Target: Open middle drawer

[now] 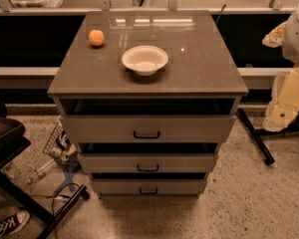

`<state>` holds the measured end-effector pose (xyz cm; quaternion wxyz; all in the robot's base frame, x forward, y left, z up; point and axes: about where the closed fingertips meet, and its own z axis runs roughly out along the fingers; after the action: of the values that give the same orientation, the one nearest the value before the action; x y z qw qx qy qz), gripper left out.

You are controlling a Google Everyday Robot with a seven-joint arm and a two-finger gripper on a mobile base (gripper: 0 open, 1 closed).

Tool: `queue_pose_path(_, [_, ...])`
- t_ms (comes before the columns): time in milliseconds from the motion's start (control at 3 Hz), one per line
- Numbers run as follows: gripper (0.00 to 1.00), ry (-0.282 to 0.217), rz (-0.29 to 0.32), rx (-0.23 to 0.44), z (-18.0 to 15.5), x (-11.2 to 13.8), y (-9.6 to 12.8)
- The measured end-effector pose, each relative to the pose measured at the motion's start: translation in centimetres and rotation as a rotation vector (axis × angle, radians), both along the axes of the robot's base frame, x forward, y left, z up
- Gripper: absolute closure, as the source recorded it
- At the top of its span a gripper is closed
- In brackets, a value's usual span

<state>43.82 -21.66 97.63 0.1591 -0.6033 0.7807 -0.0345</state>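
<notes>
The grey-brown cabinet [199,63] stands in the middle of the camera view with three drawers. The middle drawer [104,162] is the second front, low and flat, with a small dark centre handle [148,168]. A dark gap runs along its top edge. The taller top drawer [99,128] is above it and the bottom drawer [114,186] is below it. My cream-coloured arm [291,91] shows at the right edge. My gripper [284,31] is at the upper right, far from the drawers and off to the side of the cabinet top.
A white bowl [145,59] and an orange fruit [96,37] sit on the cabinet top. A wire basket with clutter [60,146] and cables lie on the floor at the left. A dark stand [20,193] and a shoe [10,223] are at lower left. A black leg [256,136] lies at the right.
</notes>
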Motion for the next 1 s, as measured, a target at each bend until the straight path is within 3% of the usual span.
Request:
queue_pose_path(667, [0.00, -0.025, -0.003, 0.000, -0.6, 0.4, 0.5])
queue_pose_path(1000, [0.00, -0.061, 0.020, 0.033, -4.1, -0.3, 1.8])
